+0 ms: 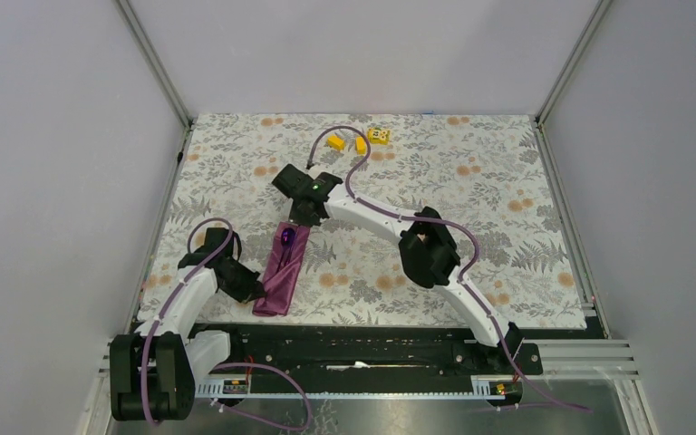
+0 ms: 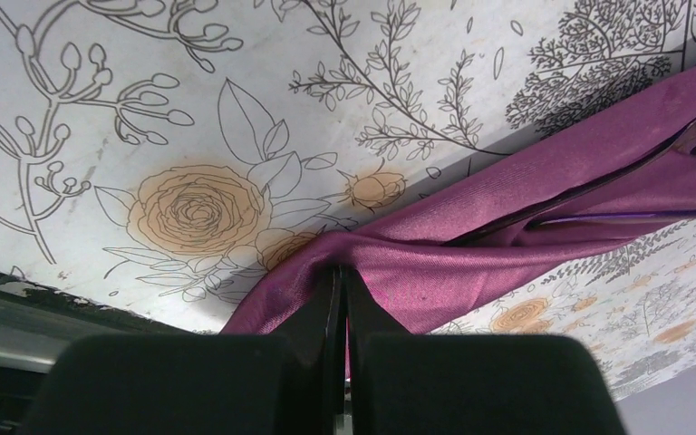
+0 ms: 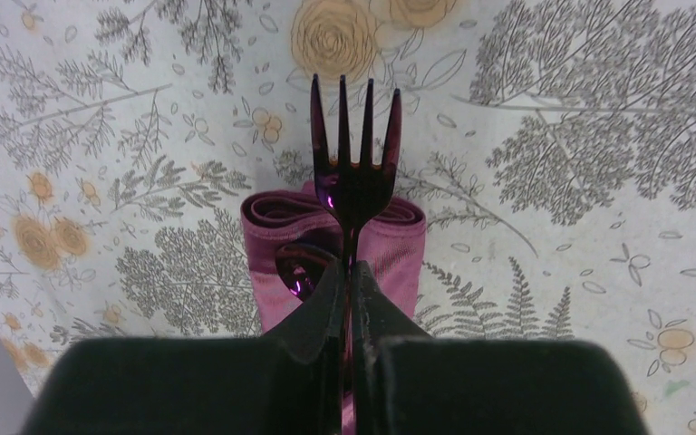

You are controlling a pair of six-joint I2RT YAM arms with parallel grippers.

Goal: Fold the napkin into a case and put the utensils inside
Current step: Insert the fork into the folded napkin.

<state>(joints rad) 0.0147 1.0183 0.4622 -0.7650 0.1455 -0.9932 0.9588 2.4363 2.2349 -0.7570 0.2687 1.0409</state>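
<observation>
The right tool was clenched on the fork by its handle, tines past the open mouth of the case on the bench, the spoon already inside. The left tool pinched the case's near end. That pinch should stay firm while the fork slides in low beside the spoon, lest the cloth bunch

Bright even light, soft shadows, sharp
</observation>
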